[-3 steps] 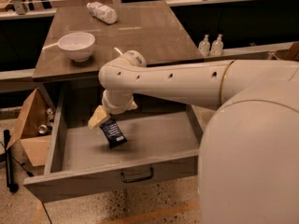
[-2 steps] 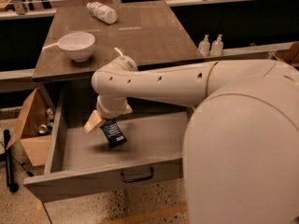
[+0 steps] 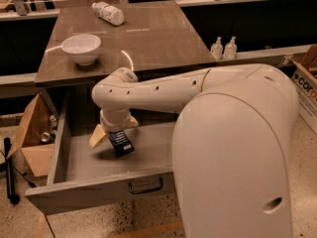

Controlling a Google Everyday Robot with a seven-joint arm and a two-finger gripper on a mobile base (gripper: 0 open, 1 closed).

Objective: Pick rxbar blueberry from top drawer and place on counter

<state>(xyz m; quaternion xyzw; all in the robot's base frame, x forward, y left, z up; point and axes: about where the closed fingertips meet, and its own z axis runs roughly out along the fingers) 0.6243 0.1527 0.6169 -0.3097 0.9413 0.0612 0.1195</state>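
The top drawer (image 3: 89, 195) is shown pulled open. The gripper (image 3: 115, 133) is lowered into it, right at the rxbar blueberry (image 3: 121, 143), which is tilted inside the drawer. Whether the bar is clamped cannot be told. The lift and the placing on the counter (image 3: 158, 38) are judged not yet done. A white bowl (image 3: 81, 47) and a bottle (image 3: 109, 13) are seen on the glossy top, and two pump bottles (image 3: 223, 48) on a ledge beyond.

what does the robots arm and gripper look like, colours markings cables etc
The arm is a thick, rounded, glossy cream-white tube with a row of small dark holes along its side and a yellowish seam ring. Its bulky shell has one small dark oval recess. No loose cables show. The gripper, down in the open grey-brown wooden drawer, is pale tan under a white wrist.
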